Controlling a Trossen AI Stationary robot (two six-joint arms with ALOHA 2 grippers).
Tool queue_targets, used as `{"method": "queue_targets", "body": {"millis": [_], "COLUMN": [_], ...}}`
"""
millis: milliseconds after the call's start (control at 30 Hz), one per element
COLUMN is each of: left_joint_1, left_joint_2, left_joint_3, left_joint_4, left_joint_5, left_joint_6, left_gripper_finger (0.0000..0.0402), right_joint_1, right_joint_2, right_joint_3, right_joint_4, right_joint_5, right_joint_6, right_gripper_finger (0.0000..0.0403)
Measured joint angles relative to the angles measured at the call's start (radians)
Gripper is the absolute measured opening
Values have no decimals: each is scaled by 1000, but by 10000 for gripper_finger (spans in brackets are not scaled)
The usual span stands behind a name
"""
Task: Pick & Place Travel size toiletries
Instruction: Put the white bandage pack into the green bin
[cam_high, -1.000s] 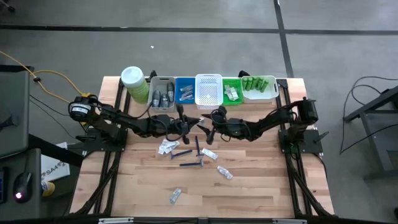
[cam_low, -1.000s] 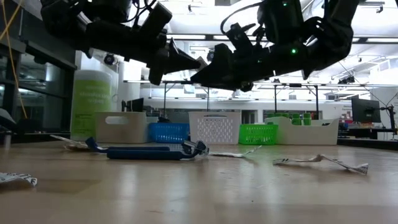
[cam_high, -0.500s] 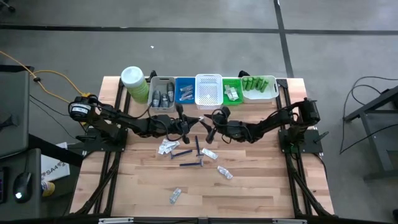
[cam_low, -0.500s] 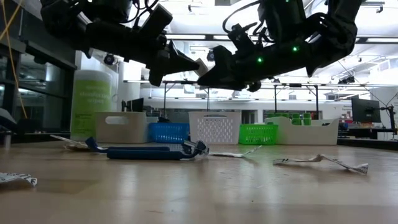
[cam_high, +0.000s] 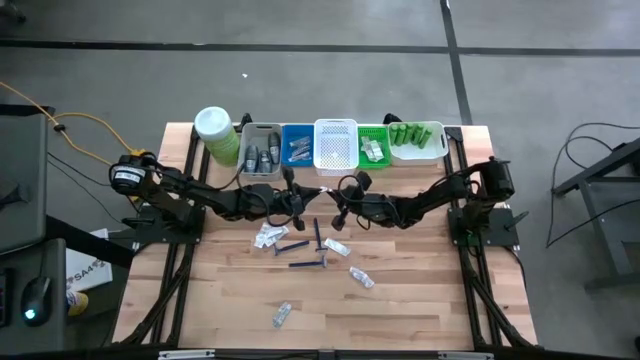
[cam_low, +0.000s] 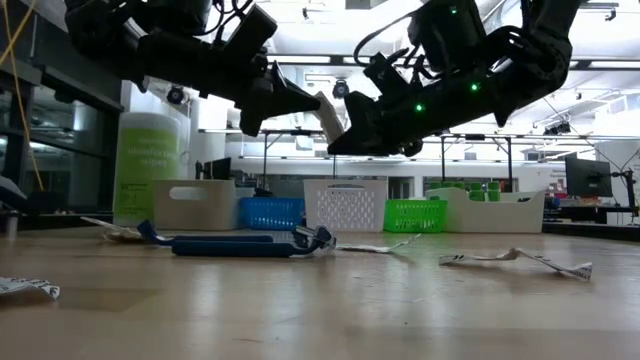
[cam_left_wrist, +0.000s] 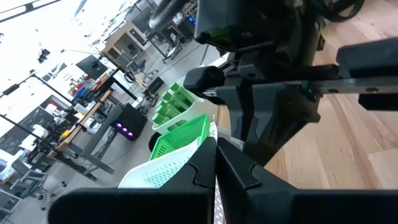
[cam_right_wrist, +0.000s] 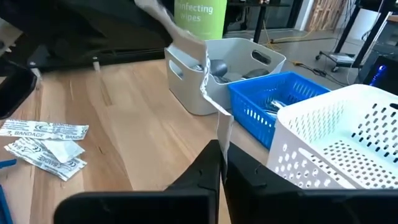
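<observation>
A white sachet hangs in the air between my two grippers, over the table's far middle, in front of the bins. My left gripper is shut on one end of it and my right gripper on the other. In the right wrist view the sachet runs as a narrow strip away from my fingers. More sachets and thin blue sticks lie flat on the wood. My left gripper pinches the sachet's upper end between its two fingertips, coming about level from the table's left. The sachet is clear of the table. My right gripper pinches the sachet's lower end between its two fingertips, coming from the table's right and slanting slightly down. The strip slants between the two grippers, edge-on to the fingers.
Along the far edge stand a grey bin, a blue bin, a white basket, a green basket and a pale bin with green bottles. A pale-green jar stands at the far left.
My right gripper has shut on the free end of the sachet held by my left gripper and has tipped a little. The sachet now spans both grippers. My left gripper has kept still.
</observation>
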Motion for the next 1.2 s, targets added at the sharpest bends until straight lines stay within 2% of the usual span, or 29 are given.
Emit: {"method": "queue_targets", "body": {"millis": [400,567,633,733,833,1033,1200], "left_joint_1": [0,0,0,1,1,1,1], "left_joint_2": [0,0,0,0,0,0,0], "left_joint_3": [0,0,0,0,0,0,0], "left_joint_4": [-27,-27,-27,-27,-29,-37,-51], "left_joint_5": [-2,-53,-55,-57,-69,-72,-73], "left_joint_6": [-4,1,1,1,1,1,1], "left_gripper_finger": [1,1,1,0,0,0,0], "right_joint_1": [-11,-10,-12,-24,-35,-36,-42], "right_joint_2": [0,0,0,0,-1,-18,-92], "right_joint_3": [0,0,0,0,0,-1,-1], "right_joint_4": [-13,-56,-56,-63,-107,-128,-161], "right_joint_5": [-28,-33,-85,-178,-232,-207,-155], "right_joint_6": [22,33,41,67,113,145,135], "right_gripper_finger": [3,6,16,46,95,199,238]}}
